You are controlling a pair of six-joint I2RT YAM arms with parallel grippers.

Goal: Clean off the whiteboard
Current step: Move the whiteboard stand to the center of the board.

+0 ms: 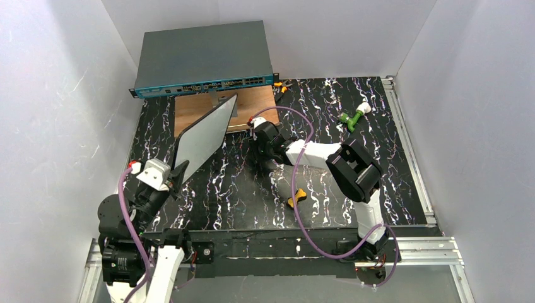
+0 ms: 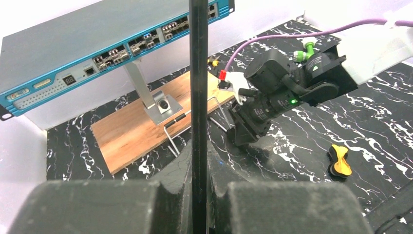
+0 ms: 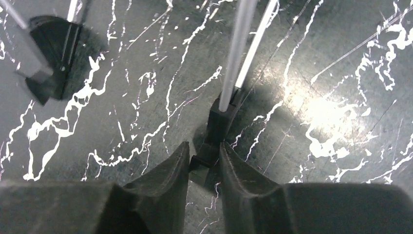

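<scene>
My left gripper (image 1: 178, 173) is shut on the lower rim of the whiteboard (image 1: 200, 136) and holds it up off the table, tilted. In the left wrist view the whiteboard (image 2: 198, 73) shows edge-on as a thin black bar between the pads of the left gripper (image 2: 198, 156). No marks can be seen on it from here. My right gripper (image 1: 260, 161) points down at the table just right of the board. Its fingers (image 3: 229, 161) press on both sides of the black foot (image 3: 219, 122) of a silver wire stand (image 3: 238, 48).
A blue-grey network switch (image 1: 202, 60) stands at the back, over a brown wooden panel (image 1: 208, 107) with a metal bracket (image 2: 156, 100). An orange-and-black object (image 1: 296, 197) lies near the right arm. A green-and-white object (image 1: 353, 115) lies at the back right.
</scene>
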